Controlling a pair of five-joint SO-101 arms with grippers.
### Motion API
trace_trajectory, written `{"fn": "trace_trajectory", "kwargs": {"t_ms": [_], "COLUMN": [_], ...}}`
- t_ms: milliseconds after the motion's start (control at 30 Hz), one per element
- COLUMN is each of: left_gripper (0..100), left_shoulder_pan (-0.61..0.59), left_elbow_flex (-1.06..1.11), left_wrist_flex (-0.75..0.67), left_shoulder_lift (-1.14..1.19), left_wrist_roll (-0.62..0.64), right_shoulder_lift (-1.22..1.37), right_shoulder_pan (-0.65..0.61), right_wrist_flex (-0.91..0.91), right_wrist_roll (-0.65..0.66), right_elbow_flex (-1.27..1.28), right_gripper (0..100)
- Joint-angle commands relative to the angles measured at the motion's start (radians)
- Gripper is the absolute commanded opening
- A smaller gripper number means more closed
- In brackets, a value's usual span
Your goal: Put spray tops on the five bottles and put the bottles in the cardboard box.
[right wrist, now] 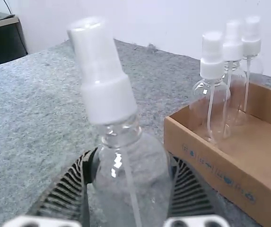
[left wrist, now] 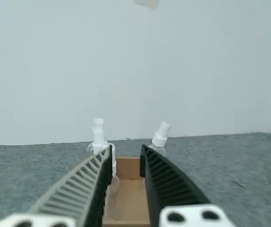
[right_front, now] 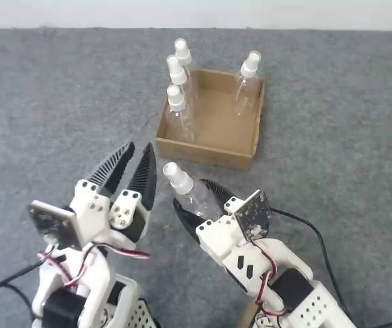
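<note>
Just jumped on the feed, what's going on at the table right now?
The right gripper is shut on a clear spray bottle with its spray top on, holding it tilted just short of the cardboard box's near wall. Four other topped bottles stand in the box, three along one side and one in a far corner. The left gripper is mostly closed and empty, pointing toward the box.
</note>
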Motion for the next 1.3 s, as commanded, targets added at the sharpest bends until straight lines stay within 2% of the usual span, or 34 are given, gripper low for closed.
{"fn": "trace_trajectory", "kwargs": {"t_ms": [0,367,533,700,800,1167,1267], "left_gripper": [9,9,9,9,9,9,9], "left_shoulder_pan": [-0.017,-0.046,-0.018,0.08,0.118,0.112,0.068], "left_elbow_flex": [0.013,0.153,0.205,0.211,0.206,0.17,0.131], "left_wrist_flex": [-0.089,-0.163,-0.195,-0.161,-0.123,-0.072,-0.051], "left_shoulder_lift": [-0.014,-0.014,-0.014,-0.014,-0.014,-0.014,-0.014], "left_wrist_roll": [-0.008,-0.006,-0.009,-0.126,-0.152,-0.158,-0.149], "right_shoulder_lift": [-0.021,-0.021,-0.021,-0.021,-0.021,-0.021,-0.021], "right_shoulder_pan": [-0.004,-0.004,-0.005,-0.004,-0.004,0.054,0.051], "right_wrist_flex": [-0.002,-0.042,-0.042,-0.038,-0.038,-0.038,-0.038], "right_wrist_roll": [0.012,0.012,0.012,0.012,0.012,0.012,0.012], "right_elbow_flex": [0.023,0.021,0.021,0.021,0.021,0.021,0.021], "right_gripper": [2.7,2.7,2.7,2.7,2.7,2.7,2.7]}}
